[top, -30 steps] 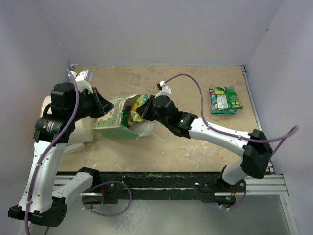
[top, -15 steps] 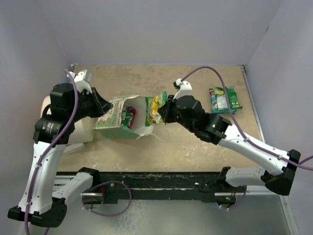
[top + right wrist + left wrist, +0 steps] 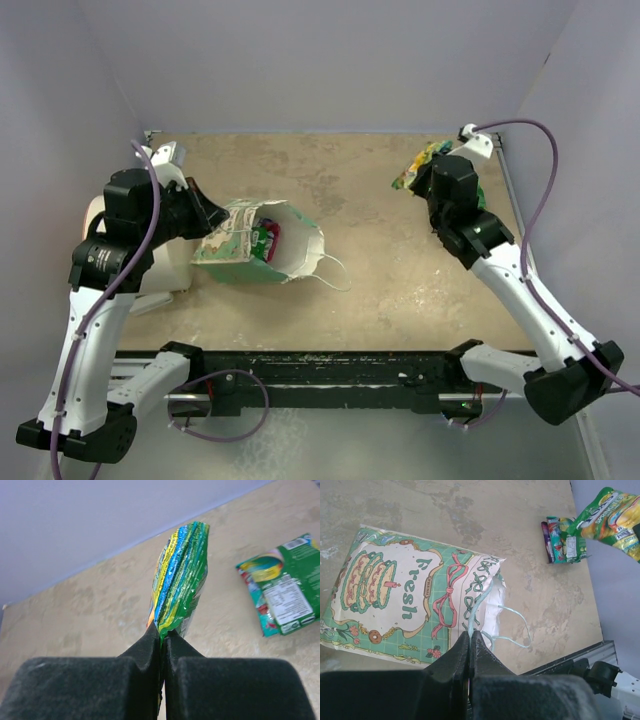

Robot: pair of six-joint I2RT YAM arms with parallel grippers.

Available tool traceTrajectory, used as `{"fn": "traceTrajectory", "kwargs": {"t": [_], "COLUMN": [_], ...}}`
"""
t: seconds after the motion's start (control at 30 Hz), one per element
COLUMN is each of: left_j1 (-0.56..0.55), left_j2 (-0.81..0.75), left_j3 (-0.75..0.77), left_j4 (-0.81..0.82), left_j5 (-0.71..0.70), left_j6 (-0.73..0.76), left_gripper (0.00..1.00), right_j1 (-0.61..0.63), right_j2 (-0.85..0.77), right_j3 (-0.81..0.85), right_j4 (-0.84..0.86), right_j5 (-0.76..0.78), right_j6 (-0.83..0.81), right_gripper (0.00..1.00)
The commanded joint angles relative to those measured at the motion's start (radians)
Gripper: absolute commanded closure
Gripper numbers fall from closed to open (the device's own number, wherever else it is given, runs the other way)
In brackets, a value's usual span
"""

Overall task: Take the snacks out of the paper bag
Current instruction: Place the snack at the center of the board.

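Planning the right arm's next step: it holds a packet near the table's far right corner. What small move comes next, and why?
Probably lower the right pincer and open it, setting the green-yellow packet beside the green packet lying on the table. It is well clear of the bag, where more snacks show.

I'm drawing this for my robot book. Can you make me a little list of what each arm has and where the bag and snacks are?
left gripper: shut, pinching the paper bag by its cord handle
paper bag: lying on its side, mouth toward the right arm
right gripper: shut on the green-yellow packet, held up over the far right of the table
green-red packet: lying flat on the table, out of the bag
snack inside: at least one shows in the bag's mouth
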Motion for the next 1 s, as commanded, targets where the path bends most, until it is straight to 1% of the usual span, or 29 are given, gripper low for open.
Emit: {"fn": "traceTrajectory", "kwargs": {"t": [0.0,0.07,0.2,0.27,0.37,0.47,0.67,0.97], "left_j1": [-0.002,-0.002,-0.002,-0.002,-0.002,-0.002,-0.002,-0.002], "left_j2": [0.005,0.005,0.005,0.006,0.009,0.025,0.049,0.060], "left_j3": [0.049,0.055,0.063,0.064,0.074,0.090,0.100,0.105], "left_j4": [0.029,0.025,0.020,0.019,0.021,0.018,0.022,0.019], "left_j5": [-0.028,-0.033,-0.045,-0.053,-0.064,-0.074,-0.078,-0.073], "left_j6": [0.002,0.003,0.008,0.007,0.011,0.025,0.041,0.061], "left_gripper": [1.00,1.00,1.00,1.00,1.00,1.00,1.00,1.00], "right_j1": [-0.185,-0.284,-0.462,-0.539,-0.609,-0.653,-0.697,-0.712], "right_j2": [0.047,0.062,0.080,0.099,0.131,0.149,0.199,0.292], "right_j3": [-0.043,-0.099,-0.245,-0.288,-0.336,-0.389,-0.481,-0.549], "right_j4": [0.239,0.366,0.625,0.707,0.763,0.815,0.937,0.986], "right_j5": [-0.059,-0.179,-0.313,-0.342,-0.382,-0.394,-0.405,-0.399], "right_j6": [0.096,0.138,0.265,0.334,0.397,0.453,0.540,0.587], "right_gripper": [1.00,1.00,1.00,1.00,1.00,1.00,1.00,1.00]}}
